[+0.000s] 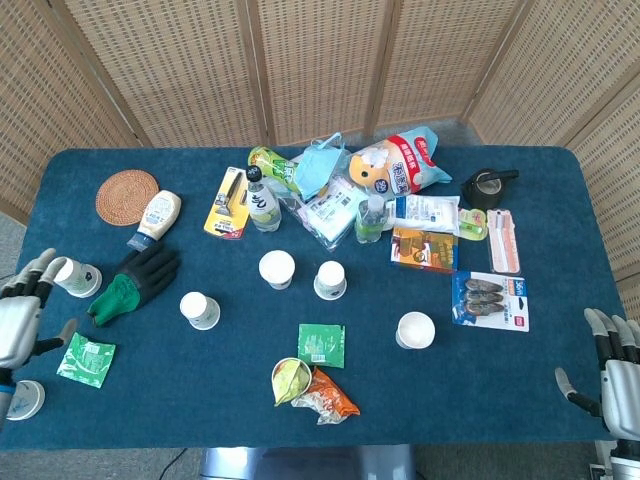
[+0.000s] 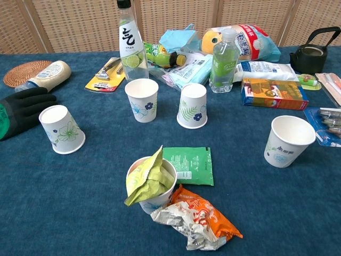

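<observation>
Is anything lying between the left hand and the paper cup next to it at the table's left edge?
Nothing visible: the left hand is open just beside the paper cup, with only bare cloth between.

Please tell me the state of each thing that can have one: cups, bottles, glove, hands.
Left hand: fingers spread, holding nothing, at the table's left edge.
Right hand: fingers apart, holding nothing.
Cup with wrappers: upright, stuffed with a yellow-green wrapper.
Cup by the glove: upside down.
Middle cup: upside down.
Right cup: upright, looks empty.
Tall bottle: upright, capped.
Glove: lying flat.
</observation>
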Action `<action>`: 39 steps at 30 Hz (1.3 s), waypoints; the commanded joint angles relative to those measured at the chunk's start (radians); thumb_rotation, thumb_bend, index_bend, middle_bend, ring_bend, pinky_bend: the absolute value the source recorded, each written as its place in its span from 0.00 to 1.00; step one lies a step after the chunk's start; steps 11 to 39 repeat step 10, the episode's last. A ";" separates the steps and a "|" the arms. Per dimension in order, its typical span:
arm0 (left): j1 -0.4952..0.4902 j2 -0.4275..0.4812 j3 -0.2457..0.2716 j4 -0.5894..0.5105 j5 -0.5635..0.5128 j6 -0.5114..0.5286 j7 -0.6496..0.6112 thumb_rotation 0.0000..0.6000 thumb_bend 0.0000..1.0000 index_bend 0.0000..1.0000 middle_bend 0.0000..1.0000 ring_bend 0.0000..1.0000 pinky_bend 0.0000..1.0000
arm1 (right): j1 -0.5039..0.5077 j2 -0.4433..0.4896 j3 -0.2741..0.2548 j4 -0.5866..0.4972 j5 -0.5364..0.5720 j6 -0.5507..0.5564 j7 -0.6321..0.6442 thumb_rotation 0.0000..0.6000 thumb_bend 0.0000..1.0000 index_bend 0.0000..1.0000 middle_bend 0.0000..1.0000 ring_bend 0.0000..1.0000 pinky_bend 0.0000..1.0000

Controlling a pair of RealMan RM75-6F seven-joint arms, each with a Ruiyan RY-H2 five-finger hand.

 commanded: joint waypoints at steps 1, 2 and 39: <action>0.029 0.014 0.006 0.019 0.014 0.024 -0.038 1.00 0.38 0.00 0.00 0.00 0.15 | -0.002 0.003 0.000 -0.003 -0.003 0.005 -0.001 0.90 0.36 0.00 0.11 0.00 0.00; 0.034 0.014 0.006 0.024 0.015 0.027 -0.044 1.00 0.38 0.00 0.00 0.00 0.15 | -0.002 0.004 0.000 -0.005 -0.004 0.007 -0.002 0.90 0.36 0.00 0.11 0.00 0.00; 0.053 0.008 0.000 0.059 0.022 0.019 -0.067 1.00 0.38 0.00 0.00 0.00 0.15 | 0.003 0.002 -0.001 -0.020 0.002 -0.001 -0.020 0.90 0.36 0.00 0.11 0.00 0.00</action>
